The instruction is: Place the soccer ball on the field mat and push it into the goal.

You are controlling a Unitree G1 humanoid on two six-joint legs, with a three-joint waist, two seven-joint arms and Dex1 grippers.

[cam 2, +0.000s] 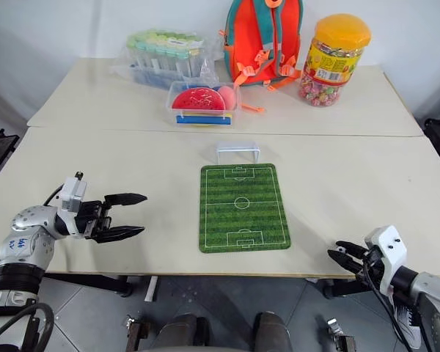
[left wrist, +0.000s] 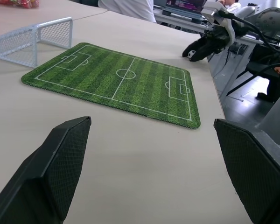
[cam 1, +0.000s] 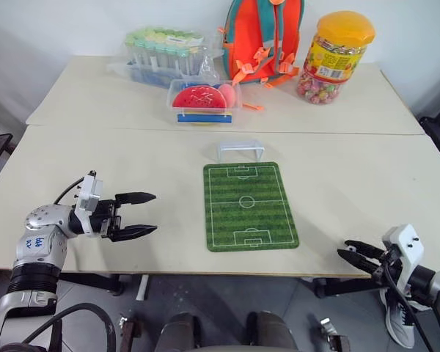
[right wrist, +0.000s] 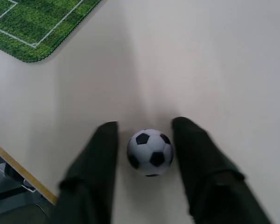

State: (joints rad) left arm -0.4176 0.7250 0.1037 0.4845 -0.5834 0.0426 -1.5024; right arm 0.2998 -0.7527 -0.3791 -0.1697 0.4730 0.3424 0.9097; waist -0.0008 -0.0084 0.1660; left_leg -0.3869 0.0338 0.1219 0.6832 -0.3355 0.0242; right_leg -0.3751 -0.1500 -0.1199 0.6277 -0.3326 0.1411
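Note:
The soccer ball (right wrist: 149,151) is tiny, white with black patches, and rests on the beige table near its front right edge. My right gripper (right wrist: 145,122) is closing on it, one black finger on each side; from the head it sits at the table's front right corner (cam 1: 344,248). The green field mat (cam 1: 249,205) with white pitch lines lies flat at the table's centre, to the left of the ball. The small white goal (cam 1: 240,150) stands just beyond the mat's far short edge. My left gripper (cam 1: 154,213) is open, level, pointing right toward the mat from the table's left side.
At the back stand a clear box with a red disc inside, an orange and teal backpack (cam 1: 264,37), a yellow-lidded candy jar (cam 1: 336,55) and a rack of tubes (cam 1: 165,51). Bare tabletop (cam 1: 95,158) surrounds the mat. The table's front edge (cam 1: 308,274) runs close to the ball.

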